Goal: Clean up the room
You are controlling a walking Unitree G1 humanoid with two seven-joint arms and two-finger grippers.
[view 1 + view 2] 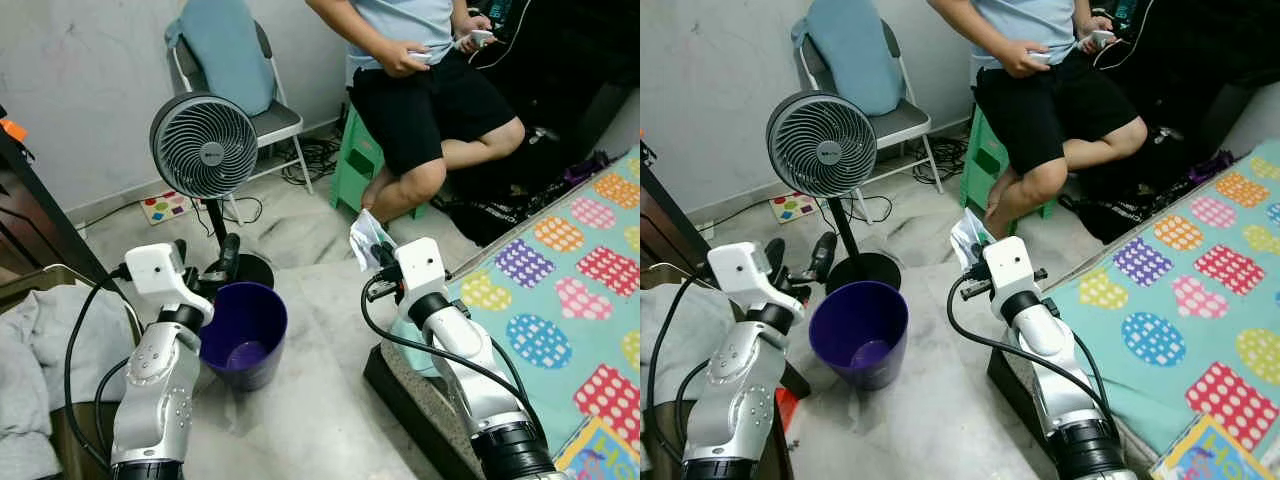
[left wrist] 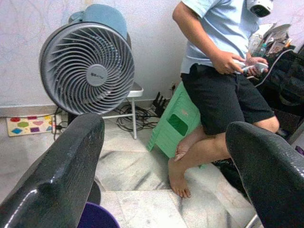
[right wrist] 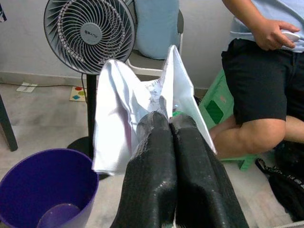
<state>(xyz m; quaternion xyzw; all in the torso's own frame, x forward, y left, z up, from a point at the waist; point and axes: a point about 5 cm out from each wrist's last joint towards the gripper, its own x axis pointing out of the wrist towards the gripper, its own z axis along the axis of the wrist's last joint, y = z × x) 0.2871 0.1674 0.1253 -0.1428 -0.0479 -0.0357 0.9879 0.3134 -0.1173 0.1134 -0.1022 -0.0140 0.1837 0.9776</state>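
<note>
Pinching a crumpled white wrapper in our right gripper, we hold it up beside the purple bin; our left gripper hangs spread wide, holding nothing, above the bin's rim.

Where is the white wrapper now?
The white wrapper is pinched in the right gripper, held above the floor between the purple bin and the mat.

Two head views look forward and down from above the robot's arms, sharing the purple bin, the standing fan and a seated person. The left wrist camera looks out low between its hand's fingers toward fan and person. The right wrist camera looks closely along its hand, sharing fan and bin.
</note>
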